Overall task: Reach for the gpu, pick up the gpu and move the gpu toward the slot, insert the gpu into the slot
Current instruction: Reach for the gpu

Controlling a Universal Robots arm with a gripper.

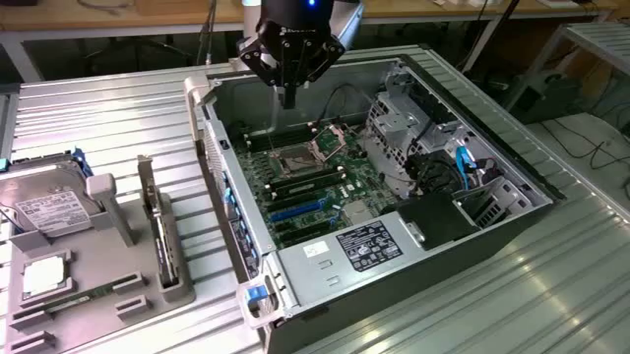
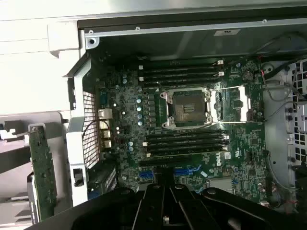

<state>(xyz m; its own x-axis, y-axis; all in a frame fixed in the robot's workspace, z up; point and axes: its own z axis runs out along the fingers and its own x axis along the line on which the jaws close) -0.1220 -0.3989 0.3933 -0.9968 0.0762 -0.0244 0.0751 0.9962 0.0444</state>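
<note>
The gpu [image 1: 162, 228] stands on edge in a grey holder on the table, at the exterior view's left of the open computer case [image 1: 462, 221]. In the wrist view the gpu [image 2: 42, 167] appears as a thin card with a grey bracket at one end. The slot [image 1: 295, 212] is a bright-blue strip on the green motherboard; the wrist view shows the slot [image 2: 187, 170] just beyond my fingers. My gripper [image 1: 288, 97] hangs above the far part of the case, shut and holding nothing. In the wrist view the gripper [image 2: 165, 191] points at the motherboard, well apart from the gpu.
A silver hard drive [image 1: 49, 203] with a white label sits in a grey fixture at the exterior view's far left, with a processor chip [image 1: 44, 276] and a memory stick [image 1: 74, 302] nearer the front. The case's side walls, drive cages [image 1: 399, 125] and power supply [image 1: 364, 247] ring the motherboard.
</note>
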